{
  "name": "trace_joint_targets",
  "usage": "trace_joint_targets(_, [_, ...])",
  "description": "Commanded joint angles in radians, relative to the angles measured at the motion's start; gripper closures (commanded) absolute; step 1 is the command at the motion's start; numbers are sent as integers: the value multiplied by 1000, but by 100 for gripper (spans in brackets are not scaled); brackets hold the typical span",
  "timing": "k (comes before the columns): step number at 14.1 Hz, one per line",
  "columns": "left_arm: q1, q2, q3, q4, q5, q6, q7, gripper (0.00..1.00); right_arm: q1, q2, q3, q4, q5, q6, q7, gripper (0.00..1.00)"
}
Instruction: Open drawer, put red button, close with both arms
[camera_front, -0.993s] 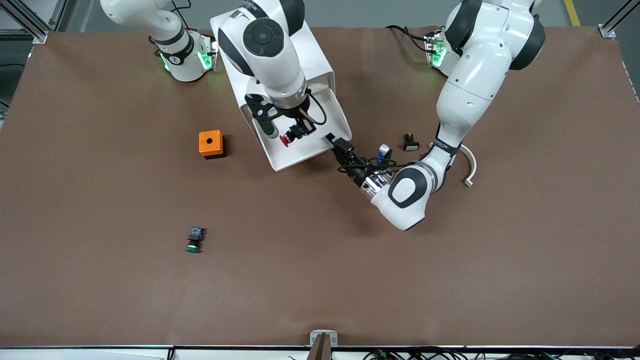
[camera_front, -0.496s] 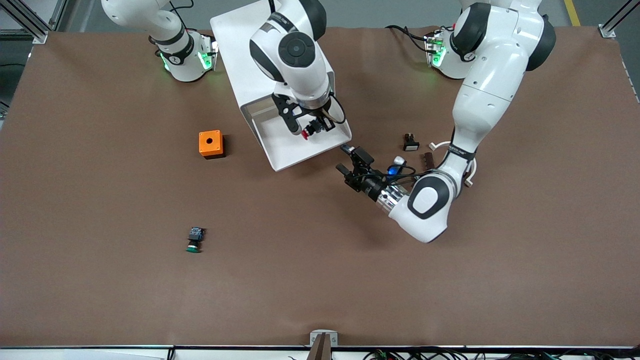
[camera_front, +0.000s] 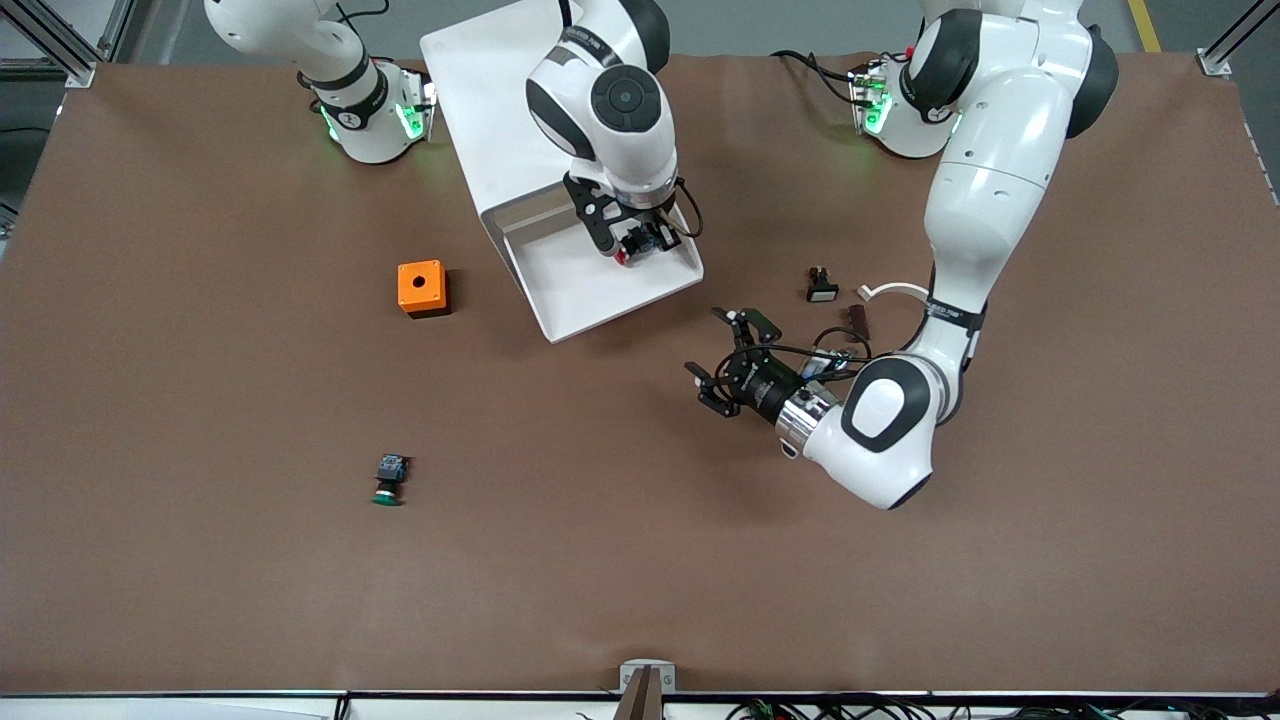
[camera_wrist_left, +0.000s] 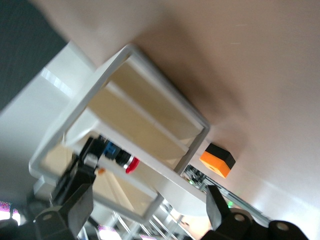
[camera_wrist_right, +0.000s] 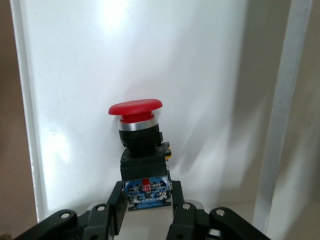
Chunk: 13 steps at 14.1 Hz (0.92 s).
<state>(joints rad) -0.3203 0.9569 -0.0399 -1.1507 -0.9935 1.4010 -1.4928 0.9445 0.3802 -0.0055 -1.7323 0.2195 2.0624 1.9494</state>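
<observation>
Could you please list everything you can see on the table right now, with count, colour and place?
drawer: one, white, pulled open from its cabinet, mid-table.
red button: one, red cap, held over the drawer.
orange box: one, beside the drawer, toward the right arm's end.
green button: one, nearer the front camera than the orange box.
small dark parts: a few, near the left arm.
right gripper: shut on the red button.
left gripper: open, over bare table.

No text, label, brand or number can be read on anything here; the arm markings are illegible.
</observation>
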Motion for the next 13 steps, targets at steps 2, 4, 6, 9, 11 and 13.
trace_joint_targets(2, [-63, -104, 40, -1, 154, 99, 248, 1, 19, -10, -10, -23, -25, 18, -48, 99])
trace_joint_targets(4, [-86, -144, 40, -3, 250, 180, 324, 1, 23, -11, -11, -23, -26, 18, -113, 95])
trace_joint_targets(6, [-123, -168, 40, -6, 393, 222, 396, 1, 20, -12, -13, -18, -29, 12, -126, 1])
trace_joint_targets(9, [-151, -202, 34, -18, 551, 305, 440, 1, -1, -18, -19, 26, -29, -5, -141, 0])
trace_joint_targets(11, [-160, -231, 28, -24, 611, 389, 440, 1, -50, -21, -21, 110, -29, -126, -216, 0])
trace_joint_targets(13, [-201, -253, 28, -41, 674, 449, 434, 1, -110, -33, -22, 193, -35, -256, -332, 0])
